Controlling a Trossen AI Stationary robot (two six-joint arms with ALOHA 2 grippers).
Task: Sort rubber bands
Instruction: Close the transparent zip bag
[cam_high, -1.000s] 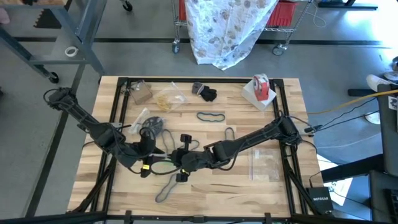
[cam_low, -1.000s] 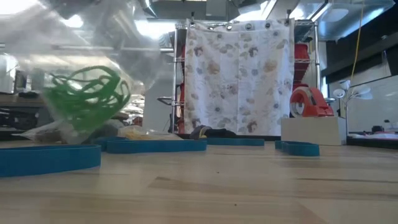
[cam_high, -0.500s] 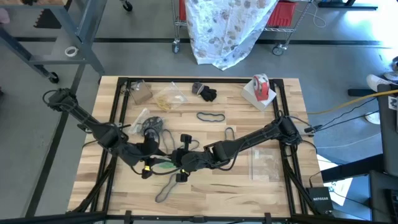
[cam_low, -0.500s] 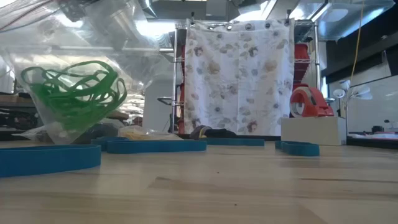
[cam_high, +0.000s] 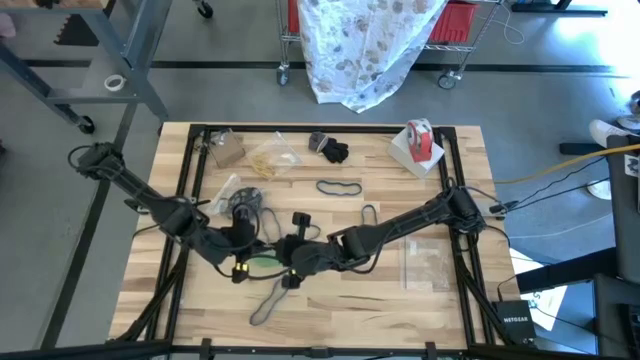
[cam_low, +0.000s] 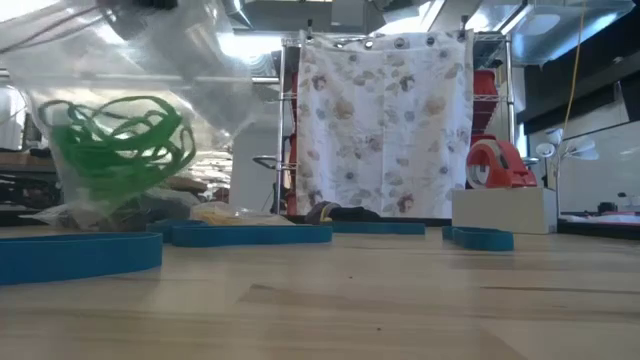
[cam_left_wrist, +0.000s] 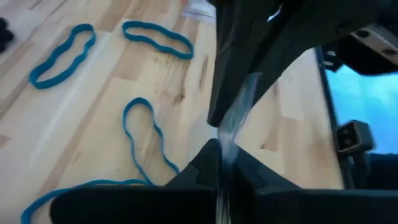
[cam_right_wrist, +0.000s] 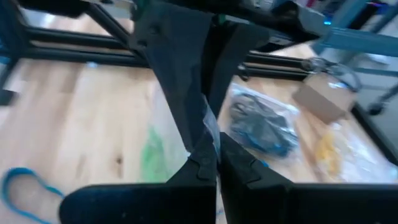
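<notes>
A clear plastic bag (cam_low: 120, 120) holding green rubber bands (cam_low: 115, 150) hangs between my two grippers near the table's middle front, with the green (cam_high: 262, 266) showing between them from above. My left gripper (cam_high: 243, 264) is shut on the bag's edge on its left side. My right gripper (cam_high: 286, 266) is shut on the edge on its right side. Loose teal-blue bands (cam_high: 340, 187) (cam_high: 368, 213) lie flat on the wood behind the grippers. A dark band (cam_high: 265, 300) lies in front of them. My left gripper (cam_left_wrist: 222, 155) pinches the bag's thin clear top edge (cam_left_wrist: 229, 130) between its two fingers, slanting down from the table's left. The plastic stands up out of the fingers toward the other gripper. The bag's belly hangs below. My right gripper (cam_right_wrist: 211, 158) pinches the bag's clear top edge (cam_right_wrist: 210, 132) between its two fingers, slanting down from the table's right, facing the left gripper. The green bands (cam_right_wrist: 151, 155) show through the plastic hanging below the hold.
At the far left lie a bag of dark and blue bands (cam_high: 245, 200), a bag of tan bands (cam_high: 270, 160), a small box (cam_high: 225, 150) and black bands (cam_high: 330, 150). A red-and-white tape roll (cam_high: 420, 140) stands far right. An empty clear bag (cam_high: 427, 262) lies on the right.
The bag of green bands has swung a little toward the table's left and then steadied. Its upper plastic is now drawn up tighter between the two grippers. Both arms have stayed nearly where they were.
</notes>
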